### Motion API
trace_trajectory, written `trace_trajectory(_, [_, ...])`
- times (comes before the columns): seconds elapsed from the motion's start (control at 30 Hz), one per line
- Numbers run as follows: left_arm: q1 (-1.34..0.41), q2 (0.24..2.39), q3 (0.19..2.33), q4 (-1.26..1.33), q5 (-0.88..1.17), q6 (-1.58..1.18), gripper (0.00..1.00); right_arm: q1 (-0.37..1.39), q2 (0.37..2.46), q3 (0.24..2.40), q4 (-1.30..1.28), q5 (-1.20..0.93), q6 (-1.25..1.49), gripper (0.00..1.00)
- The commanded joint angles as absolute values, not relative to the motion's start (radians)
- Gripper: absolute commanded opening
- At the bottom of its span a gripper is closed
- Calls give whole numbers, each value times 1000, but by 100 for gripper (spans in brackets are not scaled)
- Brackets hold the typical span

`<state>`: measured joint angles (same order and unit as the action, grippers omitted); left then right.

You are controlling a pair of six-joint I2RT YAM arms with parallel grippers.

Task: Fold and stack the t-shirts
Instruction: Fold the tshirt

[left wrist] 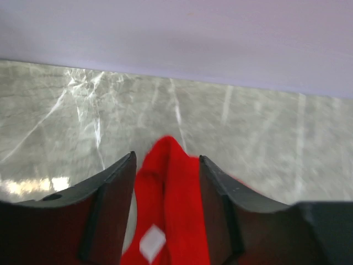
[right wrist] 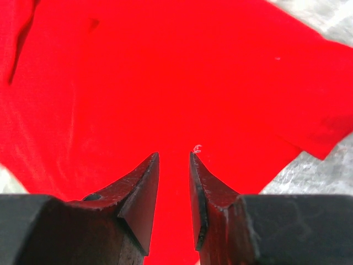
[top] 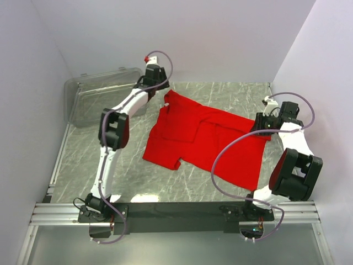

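Left gripper (left wrist: 165, 185) is opening above one edge of the bright red short-sleeved t-shirt of soft cloth (top: 209, 141). Its two dark fingers (left wrist: 107, 193) are standing apart above the fabric, which is showing just past the fingertips. Beyond those fingertips the grey marbled table top (left wrist: 265, 138) is running out to a pale wall (left wrist: 176, 33). Right gripper (right wrist: 174, 187) is part open above the same t-shirt at the opposite edge. Its fingers (right wrist: 140, 187) are standing almost together, with only a thin strip of red showing in the gap between them. Ahead of this gripper the cloth is spreading wide and mostly flat, with a soft crease far off to its left, and bare table is showing past the hem to its right. Seen from above, the t-shirt is lying on the table between the two grippers, one sleeve pointing back toward the arm bases. A clear plastic bin (top: 99, 99) is sitting just to the left of the left gripper, apart from the t-shirt
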<state>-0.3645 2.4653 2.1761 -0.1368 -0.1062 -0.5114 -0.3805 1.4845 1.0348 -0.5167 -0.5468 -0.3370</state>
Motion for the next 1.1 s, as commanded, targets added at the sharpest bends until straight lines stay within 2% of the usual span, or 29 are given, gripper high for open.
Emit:
trace_trajectory(0.0, [-370,2185,2044,-23,10,-443,56,-387,1391,1074,-649,-653,-599,36])
trace_trajectory(0.13, [-370,1837,1696,78,66,-417,69,-390,1270,1002,-848,-672,-972,38])
trace_trajectory(0.17, [-368,1777,1551,90,64,-416,72,-390,1211,950,-879,-667,-1115,39])
trace_trajectory(0.33, [-322,1455,1144,77,119,-448,83,-382,1045,809,-1104,-585,-1452,46])
trace_trajectory(0.53, [-216,1348,864,22,311,-584,83,-330,847,667,-1265,-473,-1586,49])
trace_trajectory(0.73, [-202,1431,775,2,396,-635,79,-298,730,634,-1272,-430,-1579,61])
trace_trajectory(0.8, [-201,1469,790,-63,406,-617,75,-290,736,643,-1281,-419,-1575,61])
trace_trajectory(0.97, [-199,1549,819,-103,408,-537,74,-268,764,640,-1344,-419,-1582,61])
trace_trajectory(1.07, [-199,1604,873,-158,477,-496,70,-262,752,646,-1338,-428,-1560,61])
